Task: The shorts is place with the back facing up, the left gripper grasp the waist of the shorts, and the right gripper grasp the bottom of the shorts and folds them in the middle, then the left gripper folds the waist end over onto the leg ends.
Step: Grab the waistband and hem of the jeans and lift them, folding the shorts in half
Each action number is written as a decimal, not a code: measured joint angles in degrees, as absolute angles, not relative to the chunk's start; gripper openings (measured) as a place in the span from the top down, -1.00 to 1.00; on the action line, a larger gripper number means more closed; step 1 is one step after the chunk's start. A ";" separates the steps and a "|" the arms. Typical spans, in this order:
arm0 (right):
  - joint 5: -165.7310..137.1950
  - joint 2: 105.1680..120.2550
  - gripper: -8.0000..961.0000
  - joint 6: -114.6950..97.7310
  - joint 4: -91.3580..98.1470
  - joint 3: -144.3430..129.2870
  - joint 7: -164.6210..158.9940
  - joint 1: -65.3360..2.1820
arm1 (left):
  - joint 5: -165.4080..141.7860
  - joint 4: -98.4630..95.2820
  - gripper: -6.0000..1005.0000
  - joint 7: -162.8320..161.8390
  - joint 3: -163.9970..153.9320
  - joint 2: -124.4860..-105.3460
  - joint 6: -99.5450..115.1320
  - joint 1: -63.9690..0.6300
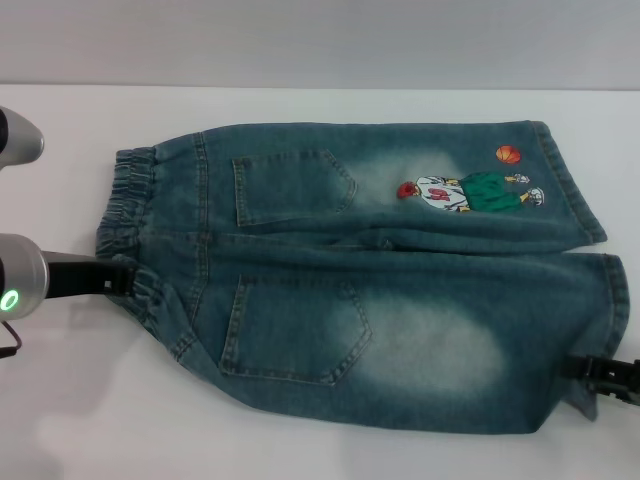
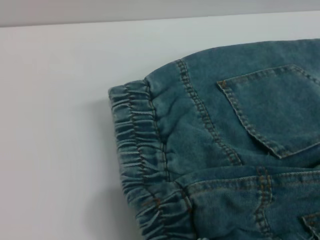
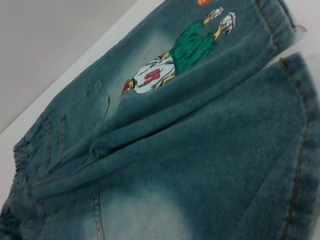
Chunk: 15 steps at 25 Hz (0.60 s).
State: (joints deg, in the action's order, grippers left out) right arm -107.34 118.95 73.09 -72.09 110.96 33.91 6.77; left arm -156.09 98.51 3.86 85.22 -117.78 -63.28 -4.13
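The shorts (image 1: 380, 290) lie flat on the white table with the two back pockets up. The ruffled waist of the shorts (image 1: 130, 200) points left and the leg ends (image 1: 612, 300) point right. A cartoon figure and orange ball print (image 1: 470, 190) sits on the far leg. My left gripper (image 1: 120, 278) reaches in from the left and touches the near part of the waistband. My right gripper (image 1: 590, 372) is at the near leg's hem corner, at the bottom of the shorts. The left wrist view shows the waistband (image 2: 140, 145) and a pocket (image 2: 280, 110). The right wrist view shows the print (image 3: 175, 60) and a hem (image 3: 300, 165).
The white table (image 1: 300, 440) extends in front of and to the left of the shorts. Its far edge meets a grey wall (image 1: 320, 40) just behind them. A silver part of the left arm (image 1: 15, 140) shows at the left border.
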 joint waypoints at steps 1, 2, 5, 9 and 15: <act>-107.04 118.92 -0.46 73.61 -72.18 110.93 34.56 6.66 | -156.07 98.52 0.92 3.86 85.32 -117.77 -63.27 -4.13; -107.04 118.92 -0.40 73.61 -72.18 110.93 34.56 6.66 | -156.04 98.52 0.92 3.87 85.43 -117.77 -63.25 -4.13; -106.35 118.84 -0.23 74.44 -72.26 111.20 35.45 6.29 | -156.00 98.50 0.92 3.87 85.59 -117.77 -63.15 -4.13; -106.22 118.78 0.05 74.62 -72.25 111.42 35.62 6.00 | -155.99 98.48 0.92 3.90 85.70 -117.77 -62.98 -4.15; -106.17 118.61 0.77 74.83 -72.30 111.59 35.65 5.44 | -155.99 98.22 0.92 3.93 85.98 -117.80 -62.88 -4.32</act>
State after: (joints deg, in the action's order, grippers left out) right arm -106.17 118.61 74.83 -72.30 111.59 35.65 5.44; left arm -155.99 98.22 3.94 85.98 -117.80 -62.88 -4.32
